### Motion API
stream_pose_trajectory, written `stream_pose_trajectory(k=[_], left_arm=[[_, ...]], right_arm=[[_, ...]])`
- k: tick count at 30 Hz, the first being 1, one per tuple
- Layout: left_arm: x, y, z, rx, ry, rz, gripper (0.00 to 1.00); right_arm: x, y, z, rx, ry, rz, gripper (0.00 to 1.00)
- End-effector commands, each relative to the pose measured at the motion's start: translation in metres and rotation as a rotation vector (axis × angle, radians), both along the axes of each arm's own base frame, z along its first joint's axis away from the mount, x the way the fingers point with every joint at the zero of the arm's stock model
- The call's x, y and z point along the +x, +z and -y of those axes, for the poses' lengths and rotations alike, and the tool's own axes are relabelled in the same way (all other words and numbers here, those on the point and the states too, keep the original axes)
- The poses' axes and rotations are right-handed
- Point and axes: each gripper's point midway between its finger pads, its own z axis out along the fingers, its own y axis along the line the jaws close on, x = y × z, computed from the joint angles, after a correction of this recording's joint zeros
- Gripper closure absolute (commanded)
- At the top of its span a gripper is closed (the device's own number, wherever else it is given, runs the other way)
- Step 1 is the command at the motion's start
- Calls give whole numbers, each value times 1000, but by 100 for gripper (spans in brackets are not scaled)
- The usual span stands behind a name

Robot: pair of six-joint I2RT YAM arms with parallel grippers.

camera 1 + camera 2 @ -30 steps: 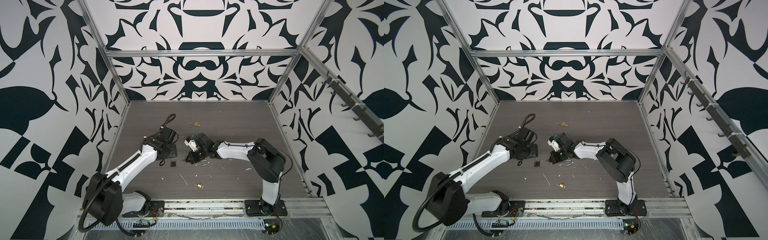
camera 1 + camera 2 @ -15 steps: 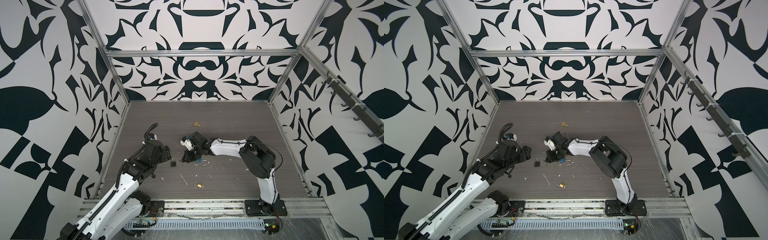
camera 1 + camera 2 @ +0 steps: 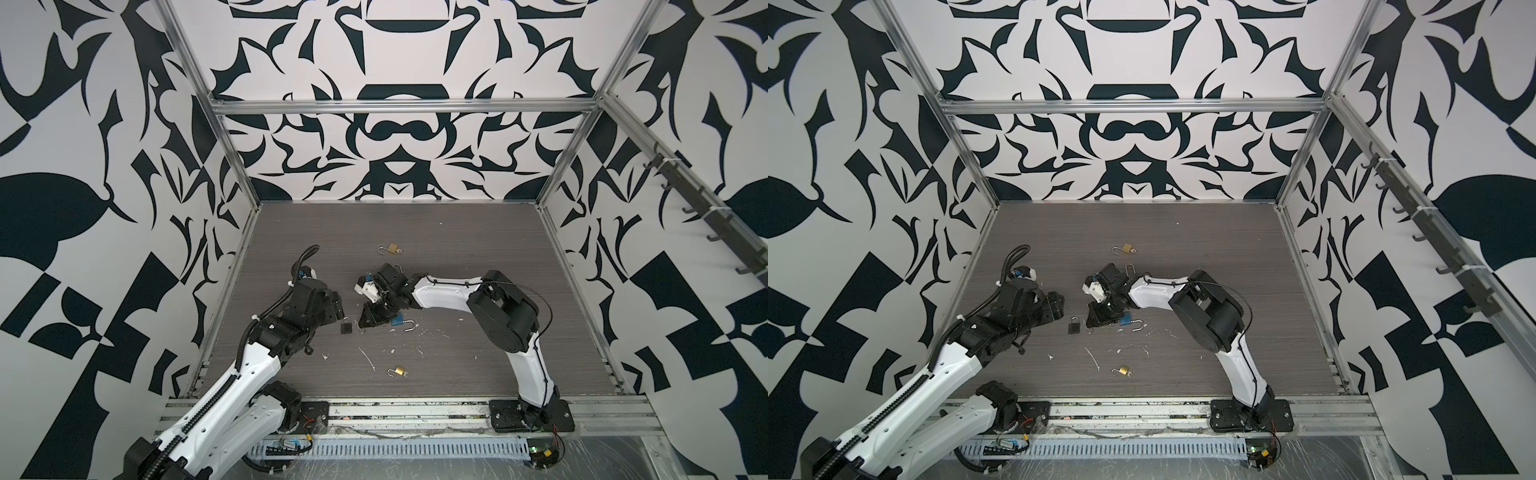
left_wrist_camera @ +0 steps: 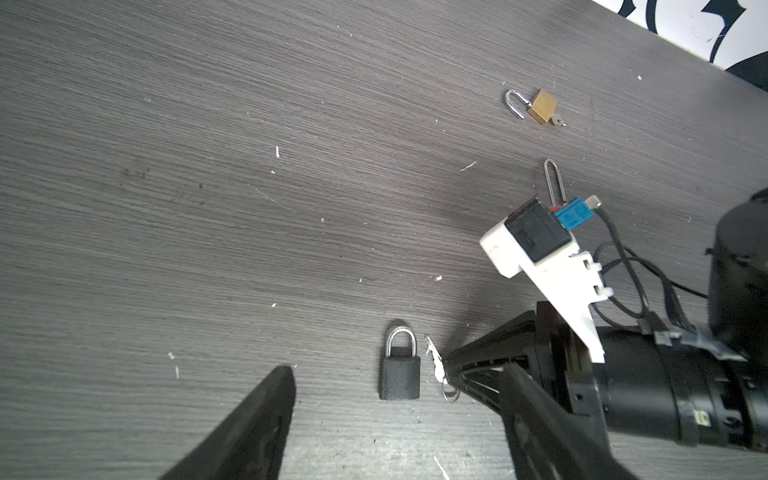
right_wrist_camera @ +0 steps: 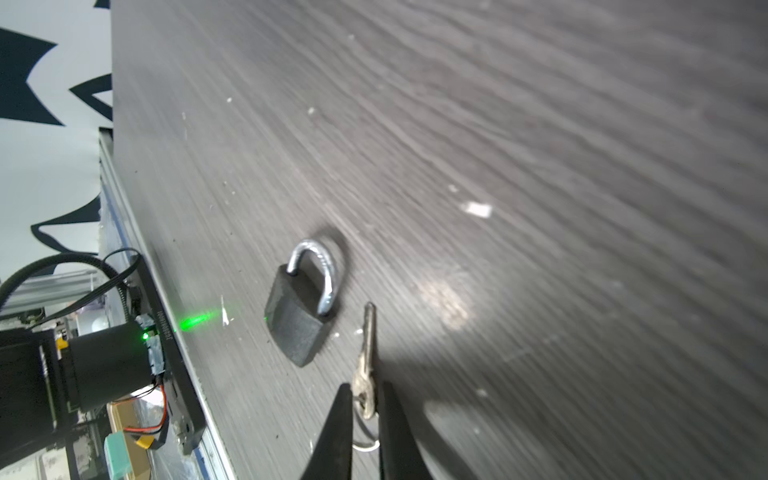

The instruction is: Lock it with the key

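Right wrist: right gripper [image 5: 365, 386] narrow around key [image 5: 368, 340], grip unclear; left gripper [image 3: 335, 310] spread wide.

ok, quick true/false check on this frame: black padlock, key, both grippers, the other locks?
1. The black padlock has its shackle closed. True.
2. The left gripper clamps the black padlock. False: its jaws stand wide and the padlock lies flat on the table, not clamped.
3. The key sits in the black padlock's keyhole. False: it lies beside the padlock, its head between the fingers of the right gripper.
4. The blue padlock has an open shackle. True.
5. Only one brass padlock is on the table. False: there are two, the far brass padlock and the near brass padlock.
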Motion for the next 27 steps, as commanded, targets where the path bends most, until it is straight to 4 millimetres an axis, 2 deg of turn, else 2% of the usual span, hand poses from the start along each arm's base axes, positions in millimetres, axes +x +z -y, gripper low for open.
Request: stream_pose_trajectory(k=[1, 8, 13, 15, 17, 23, 27], left_arm=[[5, 10, 2, -17, 8, 18, 19], [5, 9, -1, -11, 49, -27, 20], [10, 11, 0, 1, 51, -33, 19], [12, 13, 3, 2, 30, -32, 11], [16, 16, 14, -7, -38, -17, 10], [25, 31, 54, -39, -279, 43, 14], [26, 32, 88, 73, -497, 51, 14]], right_arm=[[-4, 19, -10, 47, 45, 12, 80], [-2, 39, -10, 106, 44, 56, 71], [15, 68, 6, 125, -26, 138, 64], [23, 80, 19, 117, -61, 183, 62], [32, 87, 36, 83, -98, 248, 61], [53, 109, 94, 21, -271, 364, 59], [64, 115, 141, 26, -437, 343, 58]])
